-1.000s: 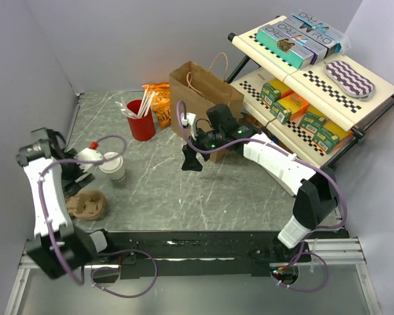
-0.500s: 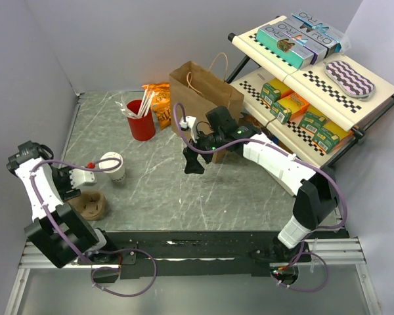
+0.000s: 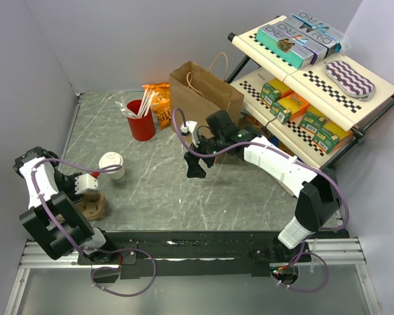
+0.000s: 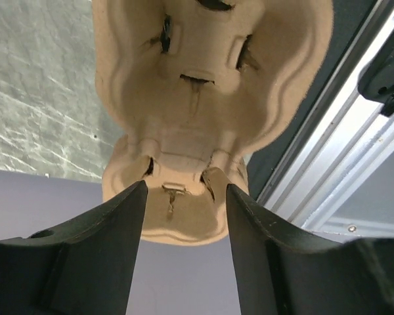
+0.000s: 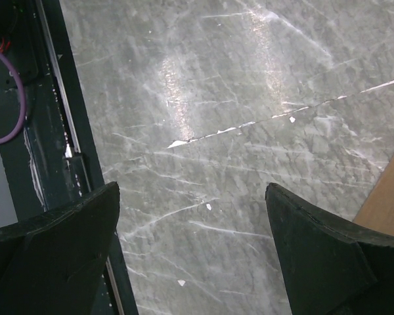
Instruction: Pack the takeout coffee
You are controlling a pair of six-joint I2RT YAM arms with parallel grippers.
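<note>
Top external view: my left pincer (image 3: 90, 195) is swinging away from the coffee cup (image 3: 111, 165) and dropping over the pulp tray (image 3: 92, 207) at the cup's 7 o'clock. Its fingers are narrowing but not yet closed, straddling the tray's end lobe and gripping nothing. The cup is standing upright and untouched on the table (image 3: 157, 190), well apart from the paper bag (image 3: 200, 92) at its 2 o'clock. My right pincer (image 3: 196, 172) is hanging wide open, empty. Likely I'm fetching the tray first; the cup is not yet packed.
</note>
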